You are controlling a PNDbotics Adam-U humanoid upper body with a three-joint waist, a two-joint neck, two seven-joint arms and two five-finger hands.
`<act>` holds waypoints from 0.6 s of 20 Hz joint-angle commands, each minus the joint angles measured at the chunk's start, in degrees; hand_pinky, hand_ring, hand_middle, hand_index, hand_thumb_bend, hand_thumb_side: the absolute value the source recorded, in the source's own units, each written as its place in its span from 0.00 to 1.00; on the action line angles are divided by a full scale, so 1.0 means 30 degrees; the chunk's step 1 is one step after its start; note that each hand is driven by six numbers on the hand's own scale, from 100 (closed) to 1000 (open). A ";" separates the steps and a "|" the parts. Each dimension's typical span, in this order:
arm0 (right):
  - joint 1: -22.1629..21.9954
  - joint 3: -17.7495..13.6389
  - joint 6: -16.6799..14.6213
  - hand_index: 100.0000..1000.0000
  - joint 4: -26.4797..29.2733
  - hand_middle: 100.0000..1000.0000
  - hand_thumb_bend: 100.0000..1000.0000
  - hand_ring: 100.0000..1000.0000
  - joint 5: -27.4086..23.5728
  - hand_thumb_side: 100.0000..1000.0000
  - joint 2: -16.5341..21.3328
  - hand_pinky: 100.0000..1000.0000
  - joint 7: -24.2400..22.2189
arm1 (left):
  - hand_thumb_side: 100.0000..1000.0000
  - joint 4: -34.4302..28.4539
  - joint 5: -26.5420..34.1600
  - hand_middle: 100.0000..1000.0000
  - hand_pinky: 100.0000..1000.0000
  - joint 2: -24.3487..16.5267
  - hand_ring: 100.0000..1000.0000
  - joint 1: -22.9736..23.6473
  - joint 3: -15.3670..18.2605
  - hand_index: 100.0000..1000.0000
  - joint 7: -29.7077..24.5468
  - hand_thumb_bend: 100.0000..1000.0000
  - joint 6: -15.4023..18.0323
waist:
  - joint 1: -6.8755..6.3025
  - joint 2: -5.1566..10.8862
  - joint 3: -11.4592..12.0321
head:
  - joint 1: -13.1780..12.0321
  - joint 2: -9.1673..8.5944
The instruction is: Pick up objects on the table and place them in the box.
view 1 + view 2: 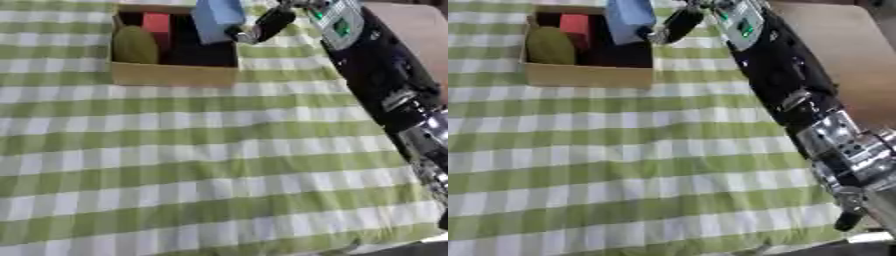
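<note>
While the right arm stretches all the way up the right side of the view, we've got the right hand (262, 26) sitting at the top, just at the right side of the box (173, 75). It's pinching a light blue block (216, 19) between a dark thumb and whatever fingers are behind it, so we'd call that hand closed around the block. The block is upright-ish, tilted a little, and it hangs over the right part of the box opening with its lower end down near the rim. We can't tell if it's touching the box floor or not.

The box is a shallow cardboard one, open on top, sitting near the far left of the table (201, 170). Inside we can see a red block (157, 26) toward the back and an olive green rounded thing (135, 46) on the left side, leaning against the left wall. The rest of the inside is dark.

The table has a green and white checked cloth over it. A grey module with green lights (738, 20) sits on the forearm near the wrist, and the silver joint (846, 145) farther down the arm shows better in the right eye view.

The left hand doesn't show up in either view.
</note>
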State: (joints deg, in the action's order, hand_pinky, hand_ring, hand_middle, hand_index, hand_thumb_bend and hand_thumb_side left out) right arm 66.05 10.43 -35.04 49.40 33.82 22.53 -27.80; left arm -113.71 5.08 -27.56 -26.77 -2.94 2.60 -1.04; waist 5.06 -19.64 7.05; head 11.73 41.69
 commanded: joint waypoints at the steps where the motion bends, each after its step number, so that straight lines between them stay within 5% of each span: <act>1: 0.0503 -0.0374 -0.0609 0.81 -0.0515 0.56 0.00 0.87 0.1050 0.03 -0.0017 0.91 0.0350 | 0.53 -0.0294 0.0145 0.67 0.65 -0.0070 0.77 -0.0323 0.0064 0.77 -0.0032 0.00 0.0042 | -0.0197 0.0109 0.0035 | 0.0052 -0.0271; 6: 0.0594 -0.0660 -0.1461 0.92 -0.1135 0.68 0.02 0.95 0.2080 0.00 -0.0245 0.95 0.0635 | 0.53 -0.0294 0.0160 0.67 0.65 -0.0007 0.77 -0.0299 0.0064 0.77 -0.0065 0.00 0.0011 | -0.0182 0.0095 0.0127 | 0.0077 -0.0355; 12: 0.0727 -0.0858 -0.1758 0.95 -0.1039 0.73 0.28 0.98 0.2883 0.00 -0.0375 1.00 0.1170 | 0.53 -0.0294 0.0199 0.67 0.65 0.0097 0.77 -0.0266 0.0016 0.77 -0.0162 0.00 -0.0060 | -0.0172 0.0147 0.0070 | 0.0045 -0.0350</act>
State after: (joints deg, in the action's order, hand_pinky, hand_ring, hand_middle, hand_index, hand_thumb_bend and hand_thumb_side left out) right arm 66.62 8.48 -39.88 45.65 41.83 20.82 -24.54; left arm -113.71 5.48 -26.70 -26.82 -2.94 2.29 -1.26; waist 5.06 -19.74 7.35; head 11.74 41.25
